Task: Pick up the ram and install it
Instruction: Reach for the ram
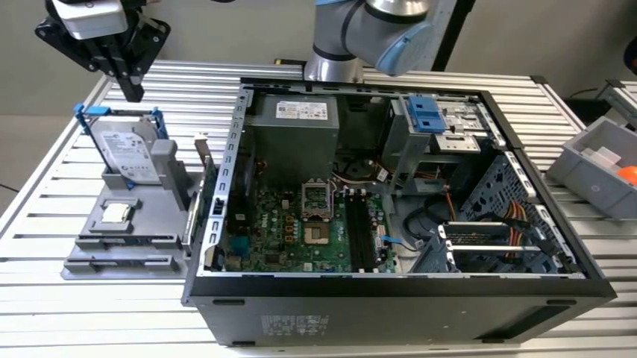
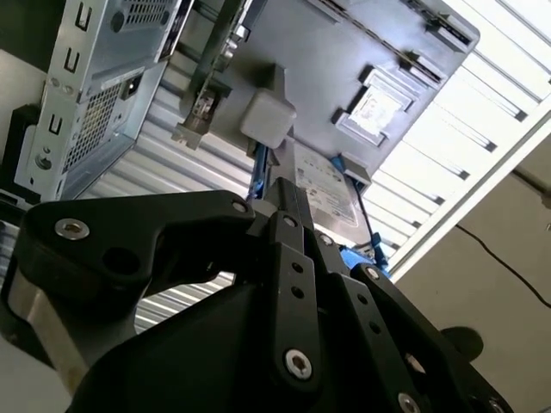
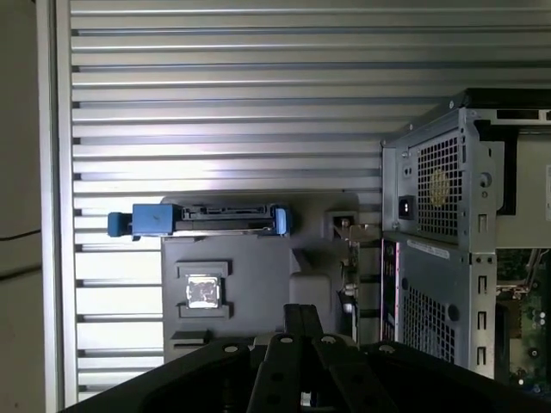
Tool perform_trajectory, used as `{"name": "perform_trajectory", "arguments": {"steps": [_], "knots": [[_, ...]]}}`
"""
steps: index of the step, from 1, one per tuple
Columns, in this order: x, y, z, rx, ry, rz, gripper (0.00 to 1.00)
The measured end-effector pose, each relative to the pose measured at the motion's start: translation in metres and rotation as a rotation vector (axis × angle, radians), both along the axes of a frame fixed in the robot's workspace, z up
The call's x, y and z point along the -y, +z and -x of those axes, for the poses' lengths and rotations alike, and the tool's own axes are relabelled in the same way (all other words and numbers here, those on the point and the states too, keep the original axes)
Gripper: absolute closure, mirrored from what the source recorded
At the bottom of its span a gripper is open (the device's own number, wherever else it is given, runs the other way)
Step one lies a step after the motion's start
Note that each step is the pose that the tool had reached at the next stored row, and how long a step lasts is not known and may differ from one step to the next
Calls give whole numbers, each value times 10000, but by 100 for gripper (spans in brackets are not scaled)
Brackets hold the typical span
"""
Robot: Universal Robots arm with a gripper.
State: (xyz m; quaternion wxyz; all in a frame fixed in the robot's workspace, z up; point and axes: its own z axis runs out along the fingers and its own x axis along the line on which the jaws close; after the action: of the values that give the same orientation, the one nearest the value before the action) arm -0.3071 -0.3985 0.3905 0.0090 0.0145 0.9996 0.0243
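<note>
The ram [image 1: 203, 162] looks like a thin dark stick standing on edge in the grey holder [image 1: 130, 242], in the long slots at its front. In the first wrist view an expansion card shows as a narrow strip between holder and case. My gripper [image 1: 133, 93] hangs shut above the table behind the holder, at the exterior view's left, apart from the ram and holding nothing. Its black fingers meet in both wrist views [image 2: 280, 185] [image 3: 301, 311]. The long black memory slots [image 1: 359, 235] lie on the motherboard inside the case.
A silver hard drive [image 1: 130, 153] in a blue frame stands at the holder's back, and a small chip [image 1: 115, 214] lies on it. A grey bin [image 1: 597, 168] with an orange thing sits at the exterior view's right. The arm's base [image 1: 339, 63] stands behind the case.
</note>
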Motion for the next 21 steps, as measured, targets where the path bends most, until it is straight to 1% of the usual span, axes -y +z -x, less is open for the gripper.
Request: {"name": "perform_trajectory", "arguments": {"steps": [16,21], "knots": [[0,-1,151,1,3,-1,100],[0,0,222,0,5,0,100]]}}
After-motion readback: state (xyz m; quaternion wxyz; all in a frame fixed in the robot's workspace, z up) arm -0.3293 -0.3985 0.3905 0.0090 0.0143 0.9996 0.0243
